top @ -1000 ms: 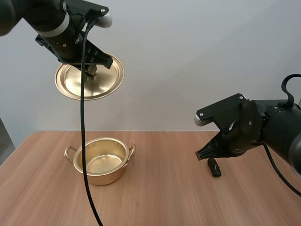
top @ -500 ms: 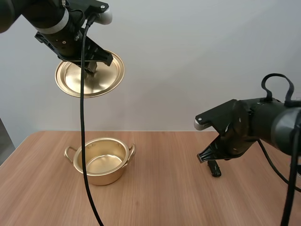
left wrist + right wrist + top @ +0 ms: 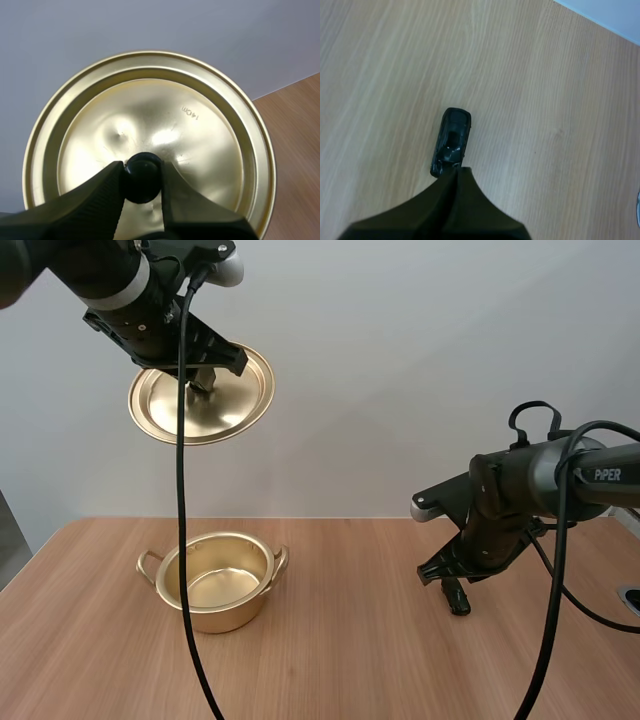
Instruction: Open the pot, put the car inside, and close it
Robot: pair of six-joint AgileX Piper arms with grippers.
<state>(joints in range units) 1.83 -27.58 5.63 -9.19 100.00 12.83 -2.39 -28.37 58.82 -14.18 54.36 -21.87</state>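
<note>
Pot (image 3: pixel 212 580) sits on the left part of the wooden table (image 3: pixel 350 660), mouth open, inside bare gold. Car (image 3: pixel 451 141), small and dark, lies on the right part of the table, well apart from the pot. A small pale object (image 3: pixel 631 598) shows at the table's right edge, too cut off to identify.

Left gripper (image 3: pixel 142 171) is high above the table, fingers clamped on the black knob (image 3: pixel 143 179) of the lid (image 3: pixel 150 125). The lid hangs tilted, its top turned toward the high camera, up above the pot and clear of its mouth.

Right gripper (image 3: pixel 456 171) is low over the table, fingers pressed together into one dark wedge, holding nothing. The wedge tip hangs over one end of the car; whether it touches cannot be told. The right arm's body stands close beside the car in the high view and covers part of it.

Against one second ago: the lid has shifted a little up and to the right. The right arm has turned at the wrist and swung up and toward the left, with its gripper still down at the car. Pot and car lie where they were.

Count: one pot, one lid, one car, two grippers.
</note>
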